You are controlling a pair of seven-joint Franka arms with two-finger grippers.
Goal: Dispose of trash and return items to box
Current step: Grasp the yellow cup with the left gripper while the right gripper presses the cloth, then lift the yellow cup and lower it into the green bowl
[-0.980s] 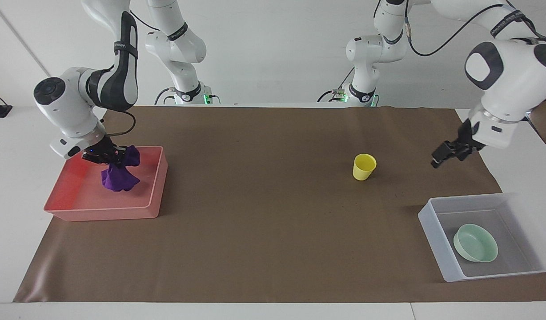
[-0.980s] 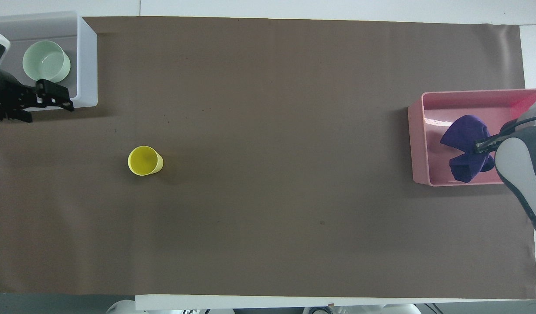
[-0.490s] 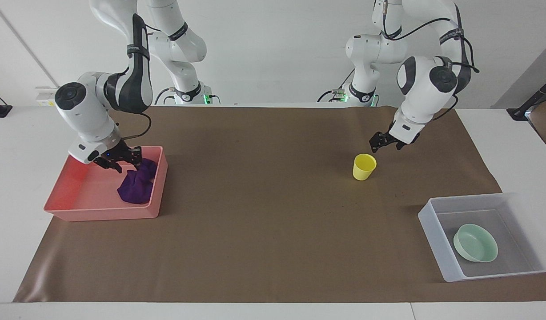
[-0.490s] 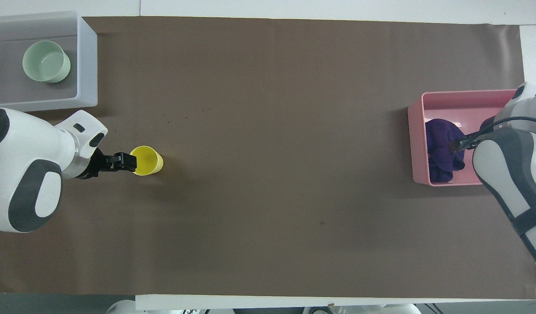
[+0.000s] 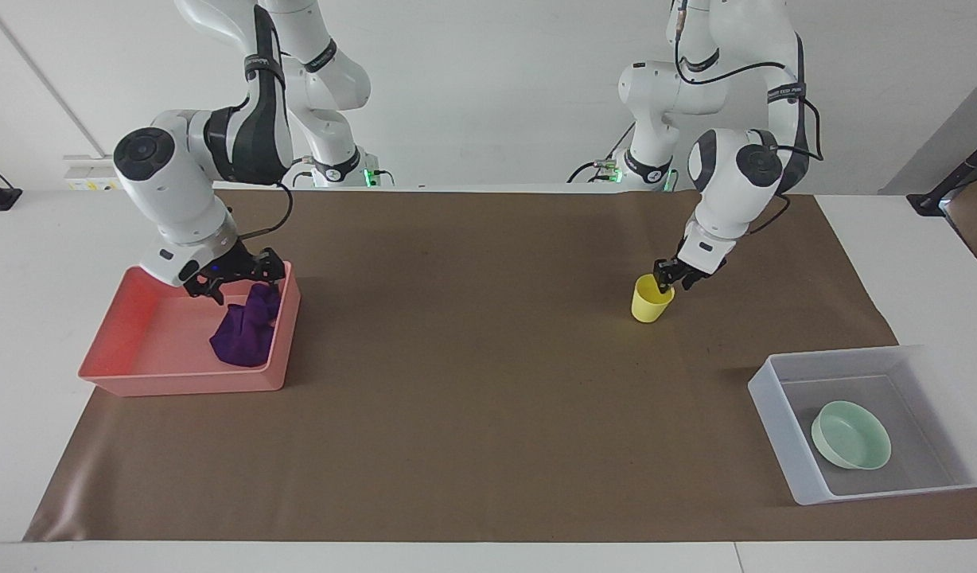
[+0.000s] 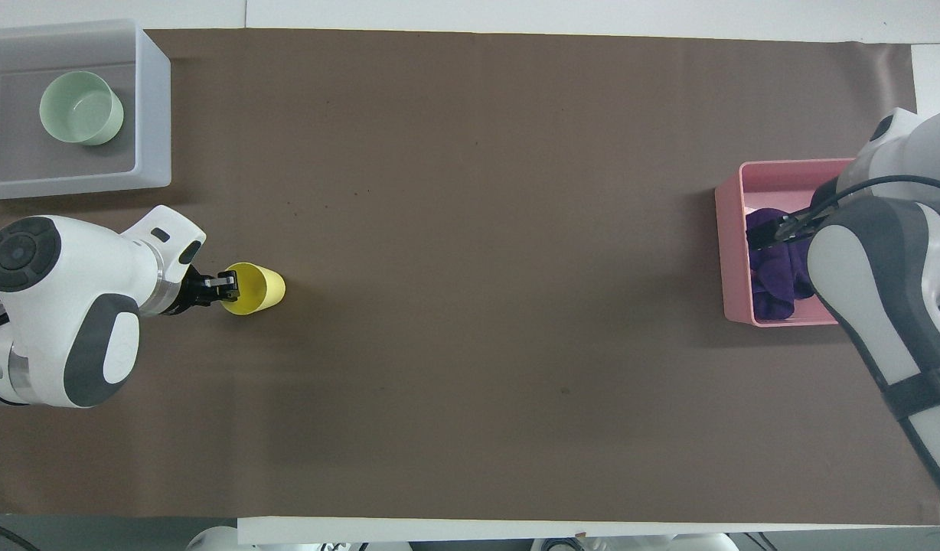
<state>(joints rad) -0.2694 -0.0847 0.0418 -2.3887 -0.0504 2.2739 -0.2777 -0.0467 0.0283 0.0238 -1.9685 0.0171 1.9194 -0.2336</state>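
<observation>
The left gripper (image 5: 668, 278) sits at the rim of the yellow cup (image 5: 651, 301), which stands on the brown mat well apart from the clear box (image 5: 776, 414) holding the green bowl (image 5: 850, 434) — whether its fingers have closed on the rim, I cannot tell. A thin rim pinch could tip or drop the cup. The right gripper (image 5: 234, 280) hangs spread over the purple cloth (image 5: 247, 334) in the pink tray (image 5: 138, 350) — a fold might snag.
</observation>
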